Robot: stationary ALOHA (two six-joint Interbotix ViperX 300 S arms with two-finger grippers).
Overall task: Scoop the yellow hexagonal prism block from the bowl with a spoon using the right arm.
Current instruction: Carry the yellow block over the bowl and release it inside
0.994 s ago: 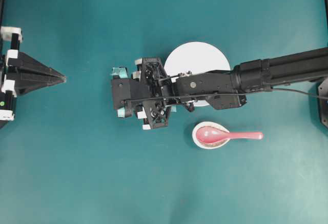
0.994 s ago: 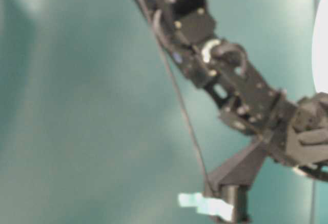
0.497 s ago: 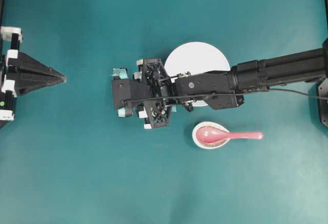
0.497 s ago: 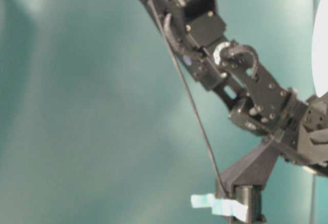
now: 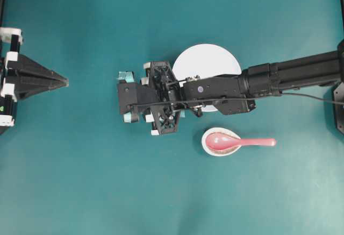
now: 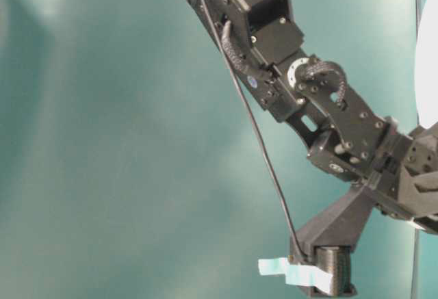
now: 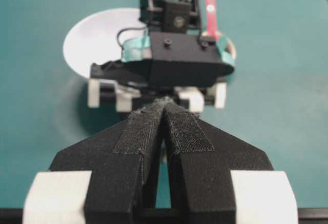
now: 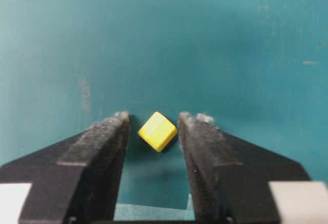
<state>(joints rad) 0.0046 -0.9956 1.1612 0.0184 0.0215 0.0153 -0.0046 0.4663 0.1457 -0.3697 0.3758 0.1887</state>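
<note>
Right tool (image 8: 152,126) is closing in on the block (image 8: 157,130): jaws are narrowing compared with a second ago, now standing just either side of it with slim gaps, so not gripping yet. Arm itself is barely moving, parked low over the worktop (image 5: 80,165) left of the bowl (image 5: 207,57). Block is sitting on the bare worktop between the pads, not in the bowl. From overhead it is hidden under the tool.

Spoon (image 5: 236,142) is lying untouched in the small dish (image 5: 207,148), handle pointing right, well apart from the tool.

My read: this is a pinch pick to move the block, likely into the bowl, before any scooping starts. Spoon work is all still ahead.

Left tool (image 7: 165,126) is sitting closed and empty at the left edge, pads touching, idle
</note>
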